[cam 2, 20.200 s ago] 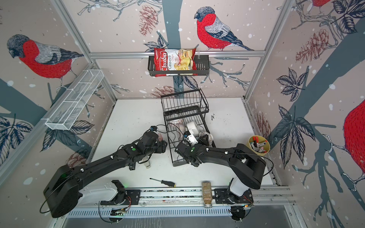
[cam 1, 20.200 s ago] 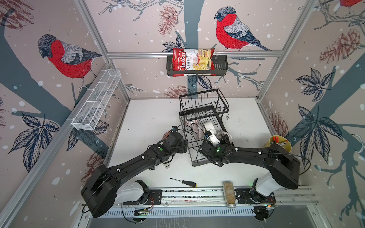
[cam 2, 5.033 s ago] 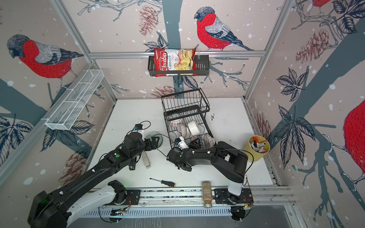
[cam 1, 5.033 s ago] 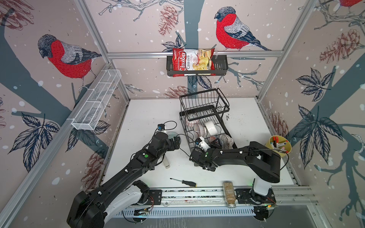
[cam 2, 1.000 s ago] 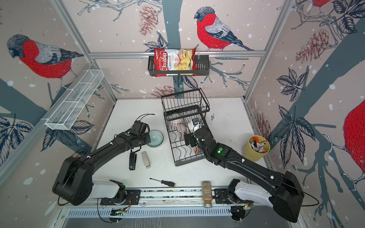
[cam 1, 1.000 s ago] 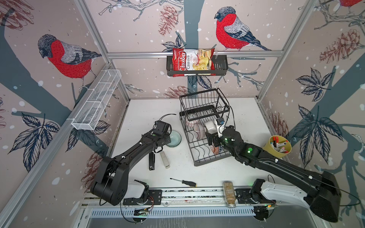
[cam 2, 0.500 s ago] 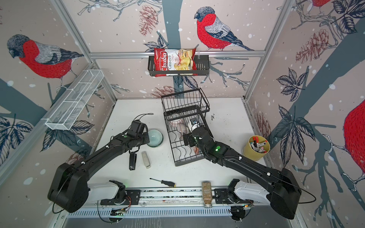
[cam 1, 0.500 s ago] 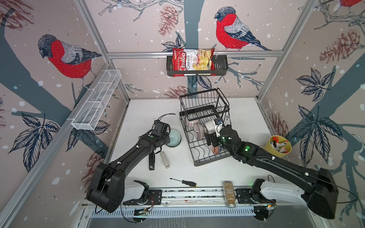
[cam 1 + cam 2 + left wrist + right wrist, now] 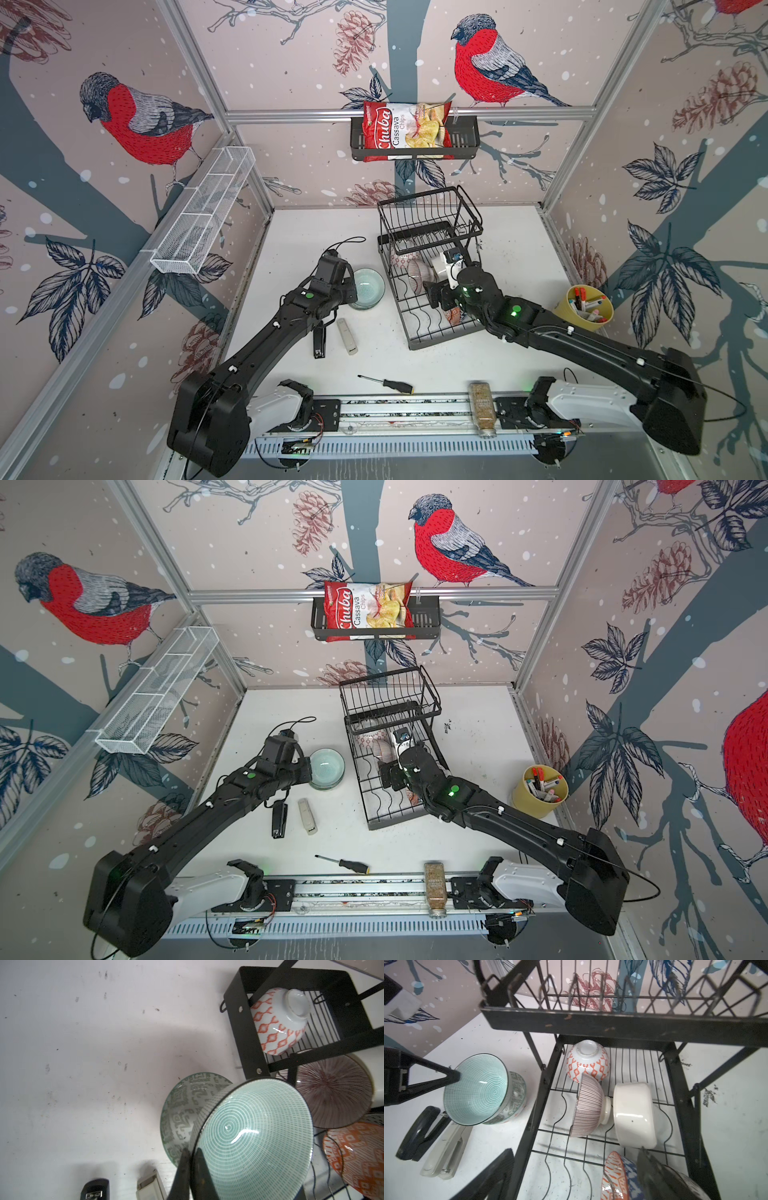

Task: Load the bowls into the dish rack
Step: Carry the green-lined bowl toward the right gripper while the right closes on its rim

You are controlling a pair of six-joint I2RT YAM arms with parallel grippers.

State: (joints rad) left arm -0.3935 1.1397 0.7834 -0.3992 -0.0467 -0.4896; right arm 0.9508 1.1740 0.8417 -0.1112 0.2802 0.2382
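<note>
In the right wrist view the orange and blue bowl [image 9: 614, 1176] is cut off at the edge, and a blurred dark finger [image 9: 658, 1176] of the right gripper [image 9: 575, 1150] hides most of the dotted bowl [image 9: 693, 1187] behind it. In both top views the right arm [image 9: 540, 328] [image 9: 498, 812] hides the near right corner of the dish rack [image 9: 432, 340] [image 9: 390, 823]. The teal bowl [image 9: 249, 1136] covers half the green bowl [image 9: 178, 1109].

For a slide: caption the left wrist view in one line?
Left gripper pinches the rim of a teal spiral-lined bowl, tilted over a green-patterned bowl beside the dish rack.
</note>
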